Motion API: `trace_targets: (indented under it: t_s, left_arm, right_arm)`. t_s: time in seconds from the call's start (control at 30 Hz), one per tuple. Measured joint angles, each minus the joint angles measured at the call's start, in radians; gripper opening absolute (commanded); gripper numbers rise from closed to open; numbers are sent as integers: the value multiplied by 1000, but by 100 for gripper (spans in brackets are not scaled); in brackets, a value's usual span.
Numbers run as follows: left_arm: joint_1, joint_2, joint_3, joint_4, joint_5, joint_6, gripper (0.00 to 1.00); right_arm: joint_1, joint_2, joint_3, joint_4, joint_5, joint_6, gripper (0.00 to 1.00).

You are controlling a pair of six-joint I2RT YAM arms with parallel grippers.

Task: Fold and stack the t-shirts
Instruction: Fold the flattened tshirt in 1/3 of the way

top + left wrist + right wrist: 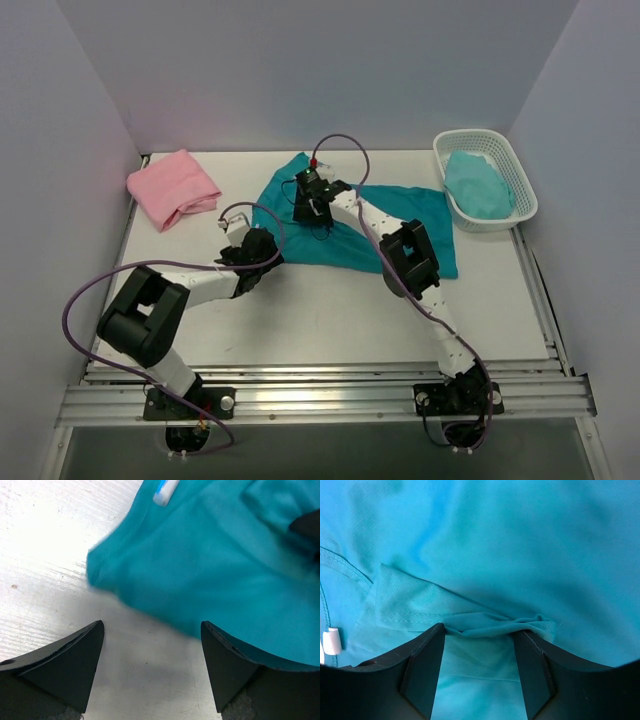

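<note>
The teal t-shirt lies spread across the middle of the table, and the pink t-shirt sits folded at the back left. My left gripper is at the teal shirt's near left edge. In the left wrist view it stands open over bare table, the shirt's edge just ahead and against its right finger. My right gripper is down on the shirt's back left part. In the right wrist view it has closed partway on a bunched ridge of teal cloth between its tips.
A white basket at the back right holds a lighter aqua cloth. A small white tag lies at the shirt's edge. Walls close in the table on both sides and at the back.
</note>
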Motion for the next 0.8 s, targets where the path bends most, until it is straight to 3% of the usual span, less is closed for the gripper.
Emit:
trace_targets:
  t_s: [0.17,0.37,0.67,0.8]
  left_arm:
    - [-7,1,-2,9,0,-1,87]
    - [-14,-3,-14,27,0,-1,87]
    - [-60,-7,-14,16,-12,-17,86]
    - [-92,-26,-13,-31,-20,-25,86]
  right_arm:
    - [-107,99,174,-23,-3,1,53]
    - [-198,64,115,-14,23,16,54]
    - [-136,-90,52,-11,78,19,59]
    - [-105,-106,204,-11,95,-15,60]
